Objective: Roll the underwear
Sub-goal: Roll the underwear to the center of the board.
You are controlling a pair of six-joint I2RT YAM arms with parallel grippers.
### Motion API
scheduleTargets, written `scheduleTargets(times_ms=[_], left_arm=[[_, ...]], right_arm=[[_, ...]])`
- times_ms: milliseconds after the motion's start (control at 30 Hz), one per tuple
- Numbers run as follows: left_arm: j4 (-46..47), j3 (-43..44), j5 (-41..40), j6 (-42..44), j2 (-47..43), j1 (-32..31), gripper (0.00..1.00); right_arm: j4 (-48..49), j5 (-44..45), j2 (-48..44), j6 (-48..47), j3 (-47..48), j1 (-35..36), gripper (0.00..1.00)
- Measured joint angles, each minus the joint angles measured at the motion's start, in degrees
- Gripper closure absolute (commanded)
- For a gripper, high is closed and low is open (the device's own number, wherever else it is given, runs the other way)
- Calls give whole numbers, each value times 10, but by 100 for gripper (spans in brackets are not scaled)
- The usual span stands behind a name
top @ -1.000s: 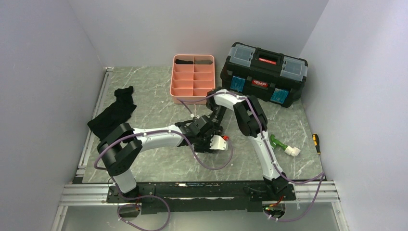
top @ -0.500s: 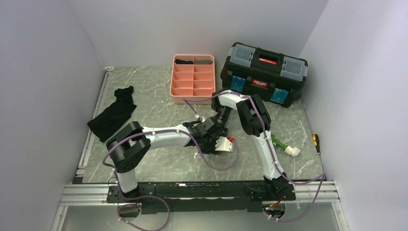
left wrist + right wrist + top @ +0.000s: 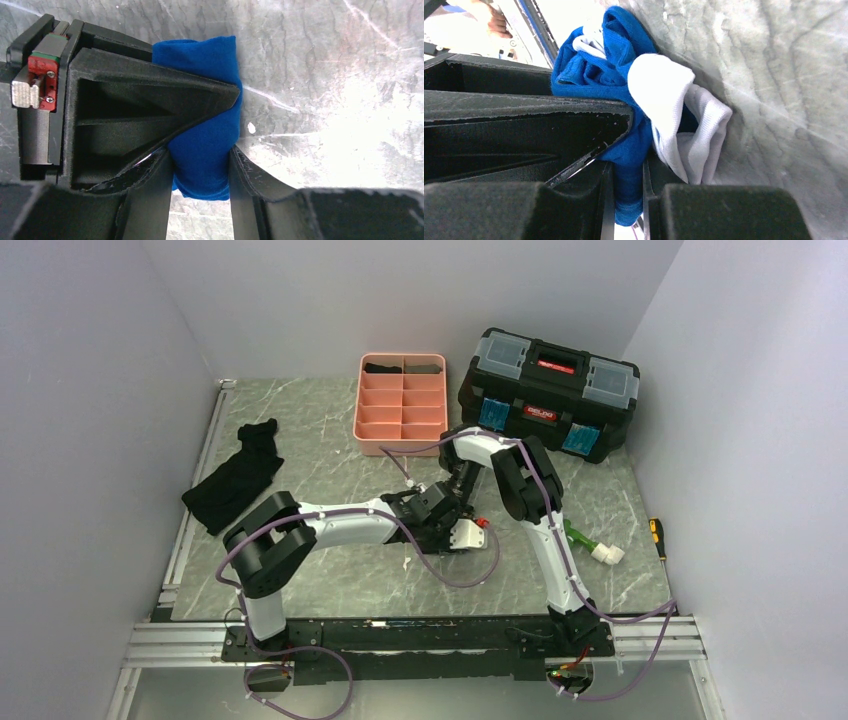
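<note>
Grey-green marbled table (image 3: 330, 575), pale walls round it. Mid-table, both arms meet over the underwear (image 3: 205, 125), a blue roll lying on the stone. Left gripper (image 3: 200, 162) clasps one end, a finger pressed to each side. Right gripper (image 3: 626, 172) pinches blue cloth tight; white fabric bulges just beyond its fingertips. Farther back: pink tray (image 3: 402, 435), black toolbox (image 3: 545, 390).

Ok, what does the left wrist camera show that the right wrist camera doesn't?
Left wrist only: the underwear as a tidy all-blue roll, held by the left gripper. Right wrist only: white fabric bunched at the roll's end, blue cloth pinched in the right gripper. Both: the underwear on the grey tabletop, gripped.
</note>
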Motion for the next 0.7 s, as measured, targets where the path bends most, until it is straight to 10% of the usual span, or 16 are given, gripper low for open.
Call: scheduleTargets(times_ms=[267, 700], left_arm=[[8, 3, 18, -37, 6, 4, 100], [49, -9, 85, -58, 11, 25, 100]], right_arm=[[1, 19, -8, 3, -3, 0, 82], [39, 40, -67, 28, -12, -24, 47]])
